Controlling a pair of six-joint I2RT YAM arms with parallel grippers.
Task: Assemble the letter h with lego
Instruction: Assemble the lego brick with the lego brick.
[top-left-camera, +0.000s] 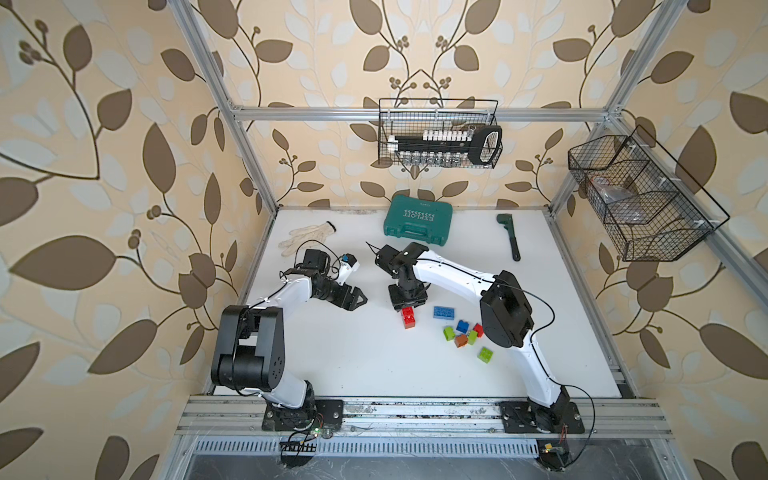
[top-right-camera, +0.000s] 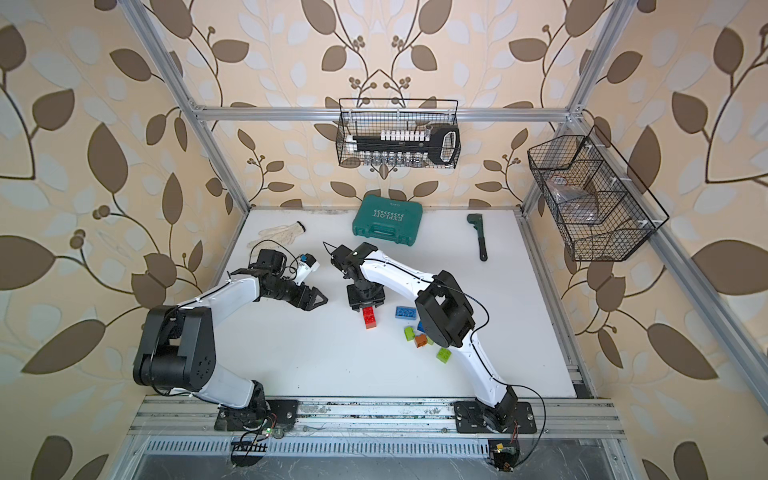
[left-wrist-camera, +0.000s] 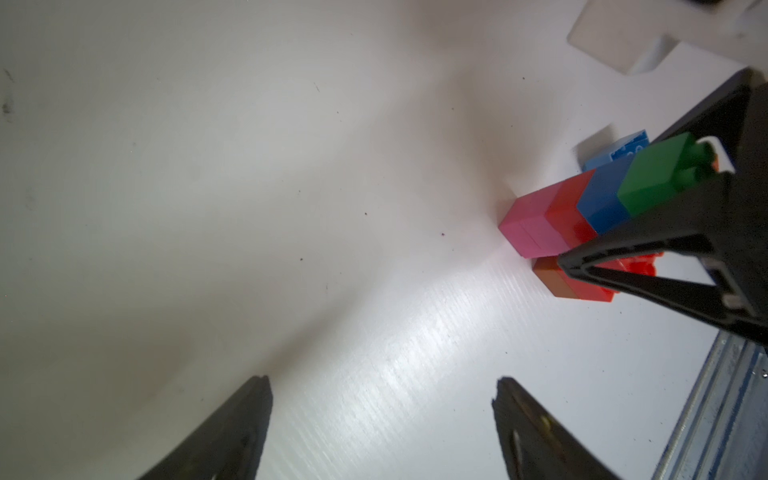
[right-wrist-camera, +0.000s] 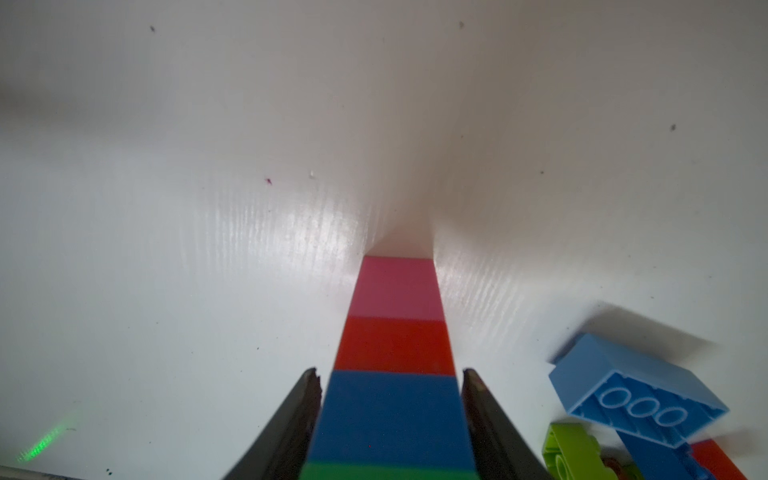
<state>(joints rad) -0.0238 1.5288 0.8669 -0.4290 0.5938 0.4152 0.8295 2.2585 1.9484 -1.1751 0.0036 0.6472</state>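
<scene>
Standing upright on the table (top-left-camera: 332, 357), pink-red-blue-green lego stack (right-wrist-camera: 395, 345) sat between fingers of right gripper (right-wrist-camera: 390, 372), grip undeterminable; left gripper (left-wrist-camera: 382, 386) gaped wide, empty; loose bricks (top-left-camera: 463, 332) lay scattered nearby.

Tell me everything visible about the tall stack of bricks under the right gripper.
The stack is a single upright column of four glossy plastic square bricks: pink at the bottom on the white table, then red, blue and green, whose studs show on top. The right gripper has its fingers either side of the blue and green bricks; whether they press is unclear. Red and orange bricks lie at its foot.
</scene>
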